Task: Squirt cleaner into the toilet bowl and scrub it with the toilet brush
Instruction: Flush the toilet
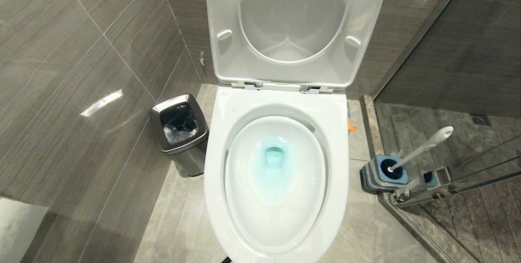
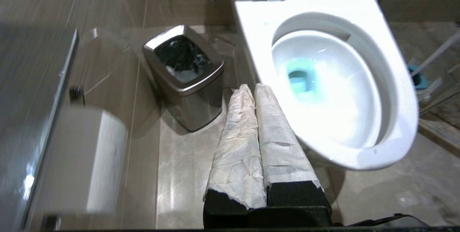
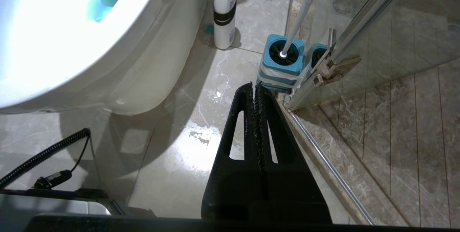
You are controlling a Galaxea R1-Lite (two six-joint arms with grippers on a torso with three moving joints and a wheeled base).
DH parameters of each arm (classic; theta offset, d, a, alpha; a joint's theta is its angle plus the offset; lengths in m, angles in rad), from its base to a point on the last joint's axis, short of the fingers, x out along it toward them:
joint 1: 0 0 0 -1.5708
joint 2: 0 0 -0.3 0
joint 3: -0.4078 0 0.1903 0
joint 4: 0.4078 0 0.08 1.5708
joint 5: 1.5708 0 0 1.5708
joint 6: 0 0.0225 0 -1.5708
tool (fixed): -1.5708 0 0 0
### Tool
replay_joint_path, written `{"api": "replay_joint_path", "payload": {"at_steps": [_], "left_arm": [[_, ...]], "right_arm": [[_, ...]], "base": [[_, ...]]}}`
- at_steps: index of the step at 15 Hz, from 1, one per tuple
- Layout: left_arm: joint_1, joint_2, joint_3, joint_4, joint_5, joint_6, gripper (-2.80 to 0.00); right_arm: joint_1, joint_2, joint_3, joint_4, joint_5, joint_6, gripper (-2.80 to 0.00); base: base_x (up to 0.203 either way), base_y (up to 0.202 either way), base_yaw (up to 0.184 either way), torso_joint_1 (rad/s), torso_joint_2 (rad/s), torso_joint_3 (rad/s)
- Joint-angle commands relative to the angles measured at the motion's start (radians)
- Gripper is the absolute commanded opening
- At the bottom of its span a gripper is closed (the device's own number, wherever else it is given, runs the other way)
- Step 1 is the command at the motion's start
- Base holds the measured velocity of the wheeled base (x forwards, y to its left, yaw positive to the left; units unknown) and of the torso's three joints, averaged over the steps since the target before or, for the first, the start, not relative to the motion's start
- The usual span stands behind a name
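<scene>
Head view runs from a steel bin (image 1: 180, 132) by the tiled wall on the left, to the toilet bowl (image 1: 276, 181) in the middle with seat and lid raised, to the toilet brush (image 1: 423, 147) on the right. Neither arm shows in that view. The left hand (image 2: 250, 89), its fingers wrapped in crumpled white covering and pressed together on nothing, hangs between bin and bowl. Glossy white ceramic rings a pool tinted turquoise by the cleaner (image 1: 273, 158), with a small teal spot on the rim. A white bottle (image 3: 224, 13) with an orange cap stands on the floor beside the bowl. The right hand (image 3: 254, 87), black fingers together and empty, points toward the blue-and-grey holder (image 3: 282, 63) at the glass shower door. The brush leans in that holder, bristle head down, slim white handle angled up. It looks light and stiff, probably slick; mid-handle seems the best hold.
</scene>
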Motion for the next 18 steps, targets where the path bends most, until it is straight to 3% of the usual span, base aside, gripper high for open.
{"api": "replay_joint_path", "payload": {"at_steps": [1,4,8,16,18], "left_arm": [[-0.019,0.205,-0.104,0.001,-0.021,-0.001,-2.8],[-0.029,0.419,-0.223,-0.038,-0.034,-0.039,-2.8],[-0.031,0.736,-0.406,-0.168,-0.035,-0.161,-2.8],[-0.023,1.31,-0.544,-0.732,-0.026,-0.212,-2.8],[-0.003,1.378,-0.662,-0.757,-0.025,-0.265,-2.8]], "right_arm": [[0.001,0.002,0.0,0.0,0.0,-0.001,-2.8],[0.001,0.002,0.002,0.0,0.0,-0.001,-2.8],[0.001,0.002,0.002,0.0,0.0,-0.001,-2.8],[0.001,0.002,0.001,0.0,0.0,-0.001,-2.8],[0.001,0.002,0.001,0.0,0.0,-0.001,-2.8]], "base": [[0.0,0.0,0.0,0.0,0.0,0.0],[0.0,0.0,0.0,0.0,0.0,0.0],[0.0,0.0,0.0,0.0,0.0,0.0],[0.0,0.0,0.0,0.0,0.0,0.0],[0.0,0.0,0.0,0.0,0.0,0.0]]}}
